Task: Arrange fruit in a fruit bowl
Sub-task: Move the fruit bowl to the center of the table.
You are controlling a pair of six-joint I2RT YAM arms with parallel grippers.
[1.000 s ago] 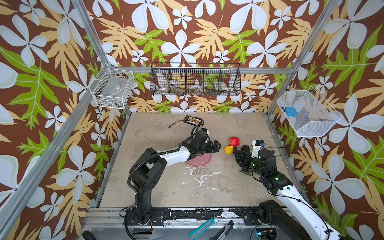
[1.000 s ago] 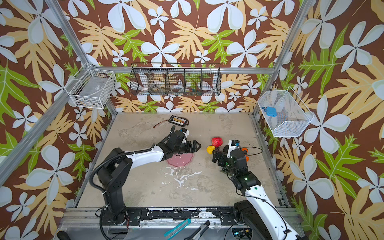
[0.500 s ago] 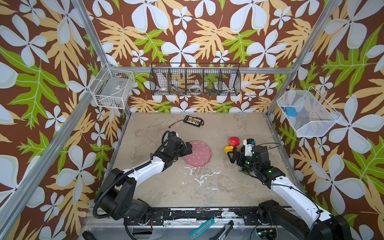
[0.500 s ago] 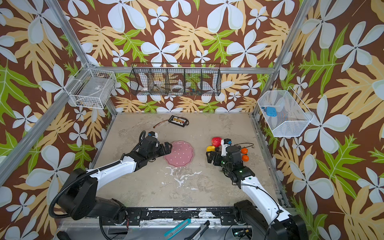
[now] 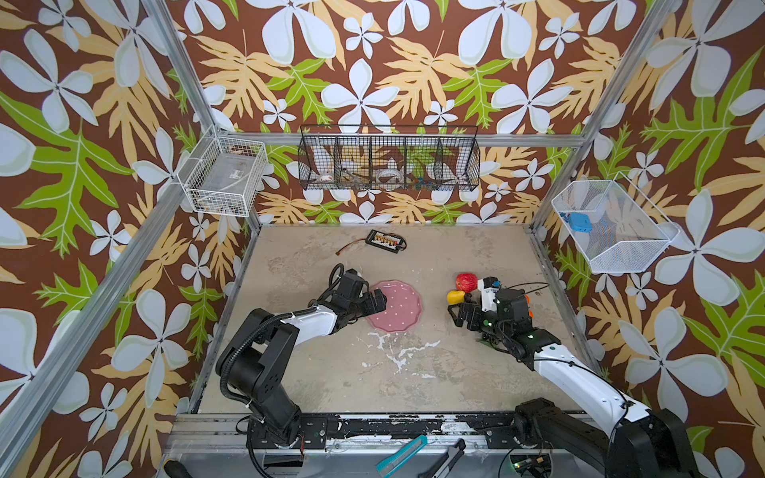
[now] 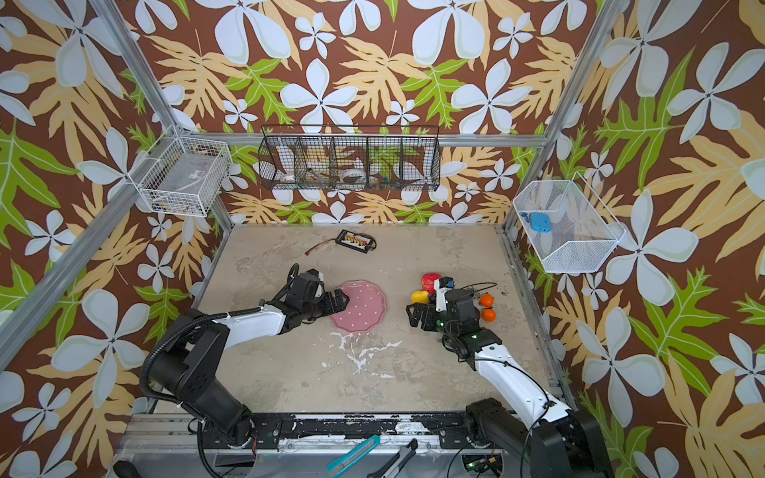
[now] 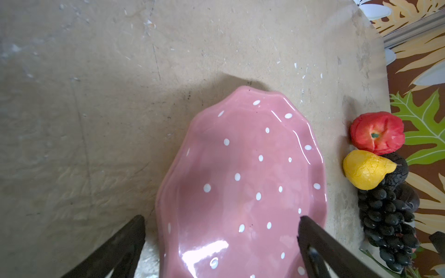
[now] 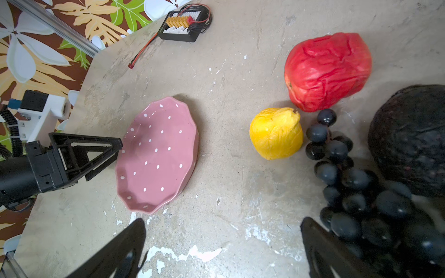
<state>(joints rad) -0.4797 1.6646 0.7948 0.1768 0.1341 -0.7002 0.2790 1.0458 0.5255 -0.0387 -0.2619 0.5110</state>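
The fruit bowl sits mid-table. The left gripper is spread wide across its rim, one finger over the dish and the other outside it, gripping nothing. To the right, well apart from the bowl, the fruit clusters on the table: red apple, yellow pear, black grape bunch, dark avocado and two oranges. The right gripper hangs just beside the pear, jaws wide and unloaded.

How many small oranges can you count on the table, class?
2. Both sit beside the right arm, toward the right edge of the table: the rear orange, and the front orange just nearer the camera. The arm may hide others.
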